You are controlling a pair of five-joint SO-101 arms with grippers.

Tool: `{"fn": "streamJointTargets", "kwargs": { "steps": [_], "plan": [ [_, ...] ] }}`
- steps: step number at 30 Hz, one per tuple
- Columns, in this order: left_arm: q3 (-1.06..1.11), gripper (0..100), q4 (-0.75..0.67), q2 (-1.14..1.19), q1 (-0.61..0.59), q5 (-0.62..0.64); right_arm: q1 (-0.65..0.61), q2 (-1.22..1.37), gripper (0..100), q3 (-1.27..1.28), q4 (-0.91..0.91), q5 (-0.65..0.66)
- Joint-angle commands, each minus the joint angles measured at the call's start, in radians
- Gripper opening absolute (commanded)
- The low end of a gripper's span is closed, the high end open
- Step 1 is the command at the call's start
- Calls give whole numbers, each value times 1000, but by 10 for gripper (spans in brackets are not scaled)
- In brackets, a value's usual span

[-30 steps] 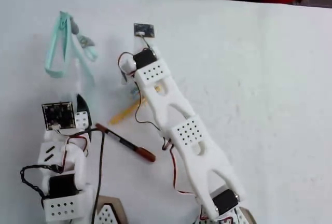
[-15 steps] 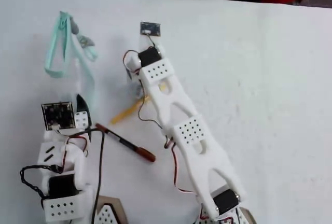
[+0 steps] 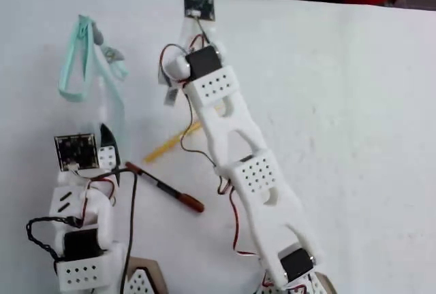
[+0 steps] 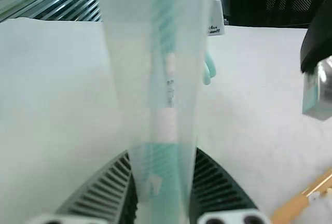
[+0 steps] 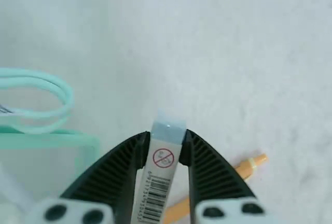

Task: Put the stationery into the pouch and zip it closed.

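Right gripper (image 5: 165,140) is clenched on the eraser (image 5: 162,163), held off the table (image 3: 340,103) to the right of the pouch (image 3: 87,59). Since a second ago this arm has stretched toward the far edge, carrying the eraser along. That uncovers more of the yellow pencil (image 3: 170,144). Left gripper (image 4: 162,182) has not moved at near left and grips the pouch's near edge. The pouch is held upright, at the far left. Red-brown pen (image 3: 163,186) lies unmoved, nearer than the pencil.

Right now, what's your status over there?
Left gripper shut on pouch. Right gripper shut on small white item. Yellow pen, red-tipped pen on table, outside pouch.
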Motion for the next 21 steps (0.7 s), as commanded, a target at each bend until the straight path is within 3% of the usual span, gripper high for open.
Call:
{"fn": "streamJointTargets", "kwargs": {
  "steps": [1,7,21],
  "plan": [
    [-40,125,41,-12,-8,-2,38,-166,17,-29,8,9],
    [-63,154,83,-12,-5,-2,36,-344,17,34,15,9],
    [-92,154,83,-12,-10,-2,-53,-854,16,574,-2,12]
  ]
}}
